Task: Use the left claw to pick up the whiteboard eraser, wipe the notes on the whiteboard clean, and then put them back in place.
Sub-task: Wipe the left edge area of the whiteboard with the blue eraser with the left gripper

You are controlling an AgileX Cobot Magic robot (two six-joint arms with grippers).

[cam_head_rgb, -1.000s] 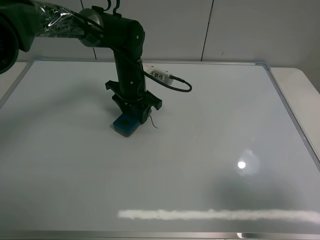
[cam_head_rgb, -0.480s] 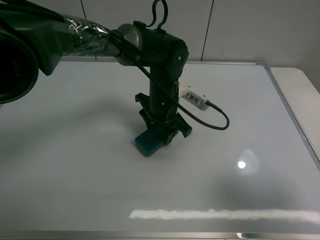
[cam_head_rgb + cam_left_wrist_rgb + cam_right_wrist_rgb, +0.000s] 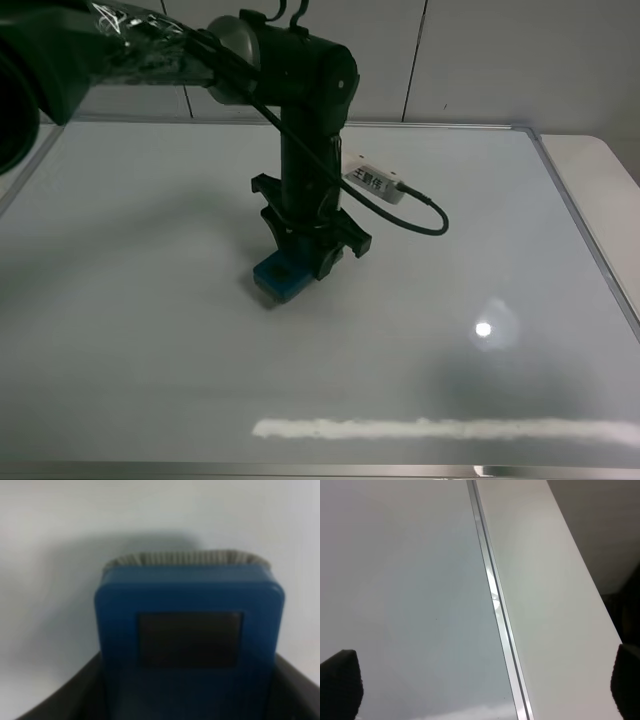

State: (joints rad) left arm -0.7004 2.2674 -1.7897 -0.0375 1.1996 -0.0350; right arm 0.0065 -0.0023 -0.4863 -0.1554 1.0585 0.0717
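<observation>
The left claw [image 3: 291, 268] comes down almost upright over the whiteboard [image 3: 500, 230], and its two black fingers are pinched on the whiteboard eraser [image 3: 274, 281]. The eraser is held a little above the whiteboard's surface, a little left of the board's middle and roughly halfway between its far and near frame rails. One teal-blue end pokes out from under the claw toward the board's near left corner.

In the left wrist view the eraser fills most of the picture. A darker square patch [image 3: 190, 639] sits on its top face and a ribbed grey felt edge [image 3: 185, 558] shows along its far end (the view is soft, so finer detail cannot be made out). The dark fingers close in on both of its long sides.

A white label [image 3: 374, 181] with dark characters hangs on a black cable [image 3: 425, 222] that loops out from the arm over the whiteboard's middle. A small round glare spot [image 3: 484, 329] lies on the board toward its right rail, and a long bright streak [image 3: 440, 430] runs just inside the near rail.

The right gripper [image 3: 482, 682] shows only two dark fingertips, spread wide apart and holding nothing. It hangs above the whiteboard's silver frame rail [image 3: 492, 592], with the pale table [image 3: 540, 580] just beside that rail.
</observation>
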